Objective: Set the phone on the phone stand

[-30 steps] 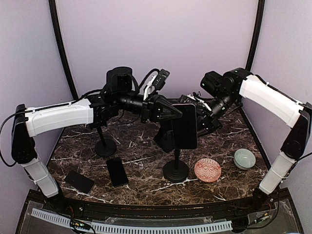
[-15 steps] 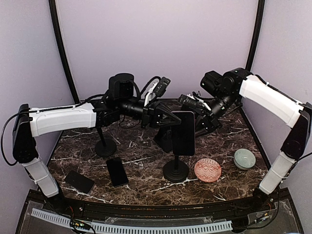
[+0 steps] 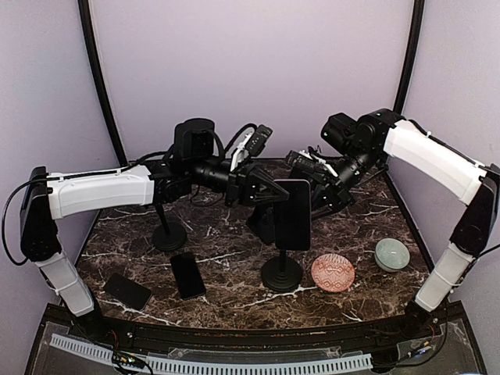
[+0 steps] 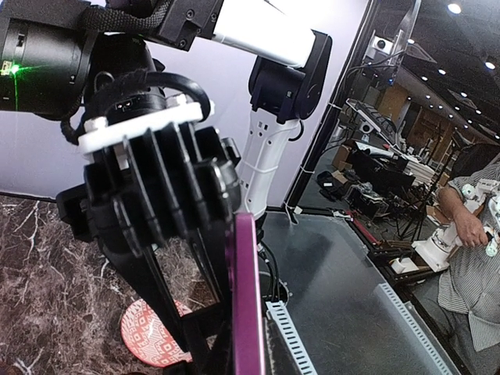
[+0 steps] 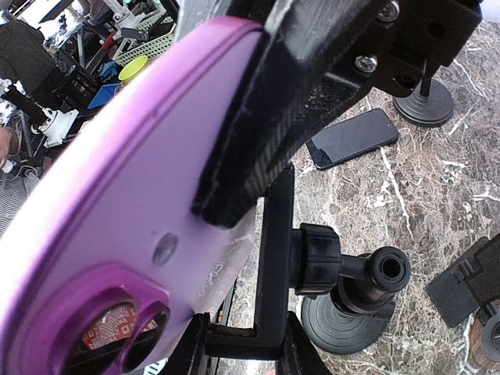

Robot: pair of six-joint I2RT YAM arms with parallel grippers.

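Presently: left gripper clamps purple phone point(image 3: 293, 215), long axis vertical, screen facing arm bases, over centre phone stand point(image 3: 281, 273). Right gripper holds the stand's head. Three phones total, two flat phones point(image 3: 187, 275) point(image 3: 129, 291); two stands, with second stand point(image 3: 168, 237).

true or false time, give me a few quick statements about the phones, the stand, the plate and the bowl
1. The purple-backed phone is held up off the table. True.
2. Three other phones lie flat on the table. False: only two do, the left flat phone and the right flat phone.
3. The patterned plate lies between the stand base and the bowl. True.
4. The bowl sits on the plate. False: they are apart, each on the table.
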